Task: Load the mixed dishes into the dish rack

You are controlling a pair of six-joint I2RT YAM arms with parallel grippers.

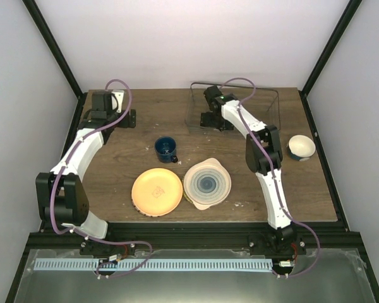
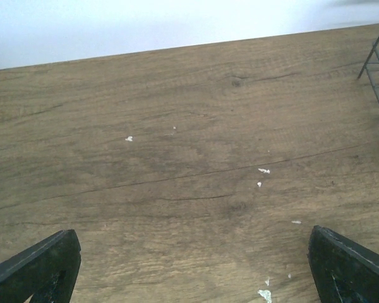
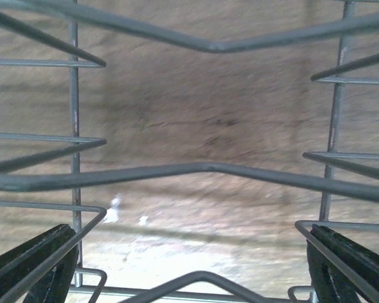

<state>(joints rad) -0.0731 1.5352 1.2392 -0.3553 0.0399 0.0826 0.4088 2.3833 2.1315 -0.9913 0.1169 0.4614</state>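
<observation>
In the overhead view, the rectangular dark thin-wire dish rack [image 1: 269,95] stands at the far edge of the brown wooden surface [image 1: 114,164], right of centre, and no dish is seen in it. The dark blue handled mug [image 1: 167,149] sits near the middle, and the small white-and-blue bowl [image 1: 301,146] lies close to the right edge. The orange-yellow round plate [image 1: 156,192] and the cream plate with grey-blue concentric rings [image 1: 207,183] lie rim to rim toward the near edge; whether they overlap cannot be told. The left claw [image 1: 125,118] is held by the far left corner, and the right claw [image 1: 216,121] is lowered into the rack's left end. In the left wrist view, the left claw is seen released and empty over bare wood, with rack wire at the picture's right margin. In the right wrist view, the right claw is likewise spread wide and grasping nothing, with divider wires crossing in front of both fingers [image 3: 31,265]. A wire could be hooked when this claw is raised, so the rack might be dragged or tipped. One plate could also be shoved if the other is gripped carelessly.
</observation>
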